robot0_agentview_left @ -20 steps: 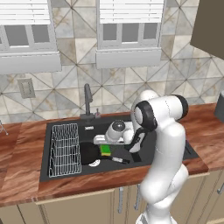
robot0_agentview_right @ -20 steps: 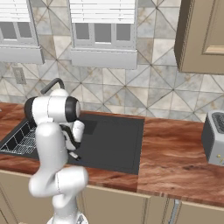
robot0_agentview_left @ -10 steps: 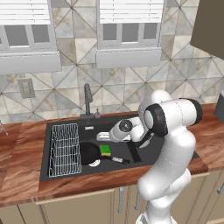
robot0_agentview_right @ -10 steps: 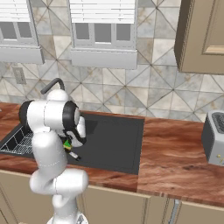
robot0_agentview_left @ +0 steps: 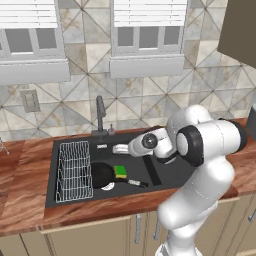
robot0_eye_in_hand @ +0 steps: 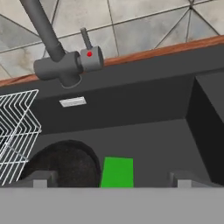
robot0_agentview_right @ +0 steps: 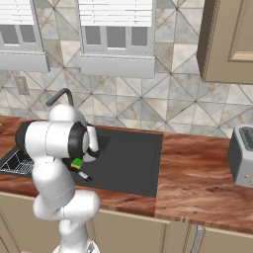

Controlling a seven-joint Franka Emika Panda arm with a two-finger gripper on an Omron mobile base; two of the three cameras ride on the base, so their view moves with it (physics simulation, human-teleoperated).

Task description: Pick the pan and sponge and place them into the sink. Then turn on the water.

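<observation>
Jaws wide above pan [robot0_eye_in_hand: 65, 162] and sponge [robot0_eye_in_hand: 117, 172].

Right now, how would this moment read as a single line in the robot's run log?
small black frying pan: in matte black sink | green sponge: in sink beside pan | hand: open, empty, above basin | dark faucet: no water

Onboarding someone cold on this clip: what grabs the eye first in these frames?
The bright green sponge stands out most, lying in the black sink right beside the pan, next to the white wire rack. Above them the open gripper hangs over the basin, empty. In the hand view it faces the dark faucet, whose lever base carries a red dot; no water stream is visible.
</observation>
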